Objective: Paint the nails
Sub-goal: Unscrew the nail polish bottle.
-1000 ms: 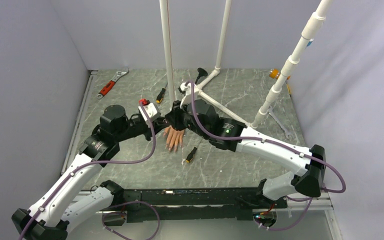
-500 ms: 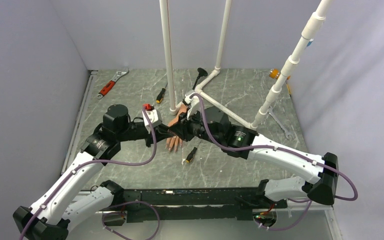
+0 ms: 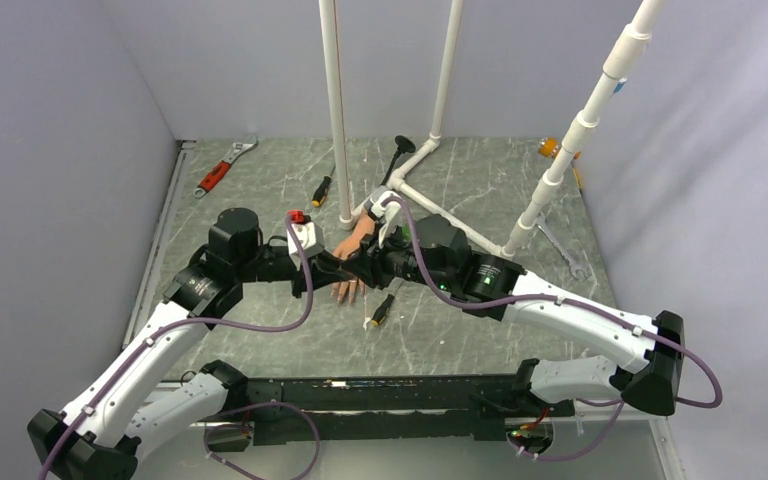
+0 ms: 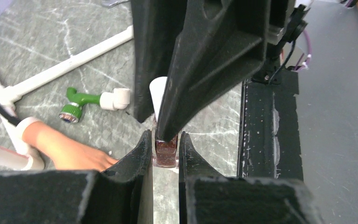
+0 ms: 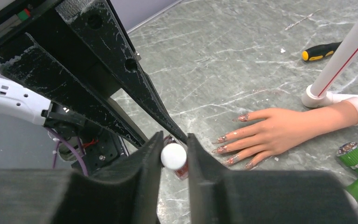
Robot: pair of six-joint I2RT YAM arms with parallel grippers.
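Note:
The peach mannequin hand (image 5: 284, 128) lies palm down on the grey table, fingers toward the arms; it also shows in the top view (image 3: 352, 238) and the left wrist view (image 4: 67, 151). Its nails (image 5: 220, 139) are pale with reddish smears. My left gripper (image 4: 165, 140) is shut on a small dark red nail polish bottle (image 4: 166, 153), held above the table beside the fingertips. My right gripper (image 5: 175, 139) meets it from the opposite side, its fingers open around the bottle's white cap (image 5: 173, 156). In the top view the two grippers (image 3: 357, 262) meet over the hand's fingers.
A white PVC pipe frame (image 3: 440, 215) stands behind the hand. A green-capped pipe fitting (image 5: 354, 158) lies by the wrist. Screwdrivers (image 3: 382, 310) (image 3: 322, 187), a red-handled wrench (image 3: 215, 175) and a steel wrench (image 3: 560, 250) lie around the table.
The right arm has moved toward the bottom of the top view, its fingers now opening around the cap of the bottle in the left gripper. The left gripper has shifted slightly right. The hand has not moved.

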